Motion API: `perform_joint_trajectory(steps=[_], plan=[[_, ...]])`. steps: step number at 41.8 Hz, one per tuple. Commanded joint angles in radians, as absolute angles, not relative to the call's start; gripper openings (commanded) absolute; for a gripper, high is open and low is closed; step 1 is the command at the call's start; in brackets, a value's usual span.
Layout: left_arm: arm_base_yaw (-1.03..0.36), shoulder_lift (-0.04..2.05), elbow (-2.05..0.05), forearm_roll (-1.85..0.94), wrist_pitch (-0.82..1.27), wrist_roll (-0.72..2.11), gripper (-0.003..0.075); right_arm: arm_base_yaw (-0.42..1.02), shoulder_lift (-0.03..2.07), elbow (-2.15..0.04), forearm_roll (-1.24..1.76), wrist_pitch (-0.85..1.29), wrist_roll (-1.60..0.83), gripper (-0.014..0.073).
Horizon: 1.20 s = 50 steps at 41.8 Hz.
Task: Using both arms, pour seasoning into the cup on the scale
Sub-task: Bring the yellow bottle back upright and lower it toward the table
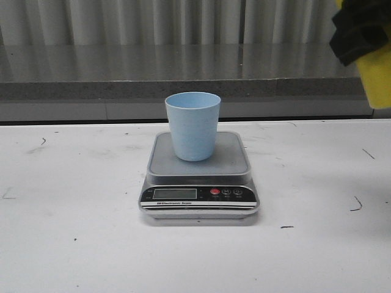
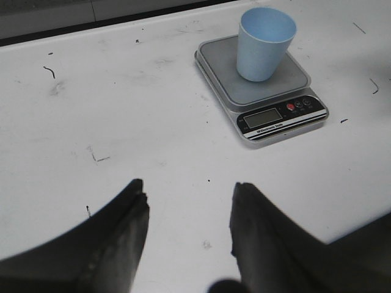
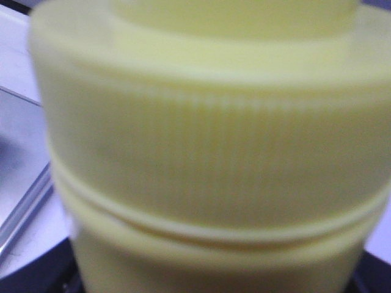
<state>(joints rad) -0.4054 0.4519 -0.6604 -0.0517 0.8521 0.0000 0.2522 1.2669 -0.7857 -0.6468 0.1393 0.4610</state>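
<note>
The pale blue cup [image 1: 193, 125] stands upright on the silver platform of the scale [image 1: 232, 162], in the middle of the white table. My right gripper [image 1: 361, 36] hangs at the top right, well above the table, shut on the yellow seasoning bottle [image 1: 377, 82]. In the right wrist view the bottle's ribbed cap [image 3: 208, 140] fills almost the whole picture, blurred, and hides the fingers. My left gripper [image 2: 189, 185] is open over bare table, nothing between its fingers. It is some way short of the scale [image 2: 244, 91] and the cup [image 2: 264, 46], and does not show in the front view.
The white table [image 1: 73, 201] carries small dark scuff marks. A grey ledge [image 1: 122, 91] and a corrugated metal wall run along its far edge. The scale's black panel with its display and red button [image 1: 214, 191] faces the front.
</note>
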Motion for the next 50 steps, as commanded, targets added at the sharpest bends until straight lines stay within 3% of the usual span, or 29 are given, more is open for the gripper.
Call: perform_joint_trajectory(steps=[1,9,21,36,50], plan=[[-0.404,0.458,-0.686,-0.058,0.784,-0.016,0.0313,0.175,1.238,-0.736,-0.664,-0.140,0.462,0.0342],[-0.404,0.458,-0.686,-0.058,0.784,-0.016,0.0313,0.031,1.304,-0.633,-0.635,-0.495,0.458,0.0342],[-0.404,0.458,-0.686,-0.058,0.784,-0.016,0.0313,0.005,1.510,-0.636,-0.635,-0.785,0.339,0.0342],[-0.404,0.458,-0.686,-0.058,0.784,-0.016,0.0313,0.004,1.722,-0.636,-0.367,-1.039,0.206,0.0342],[-0.404,0.458,-0.686,-0.058,0.784,-0.016,0.0313,0.004,1.888,-0.708,-0.354,-1.226,0.178,0.0353]])
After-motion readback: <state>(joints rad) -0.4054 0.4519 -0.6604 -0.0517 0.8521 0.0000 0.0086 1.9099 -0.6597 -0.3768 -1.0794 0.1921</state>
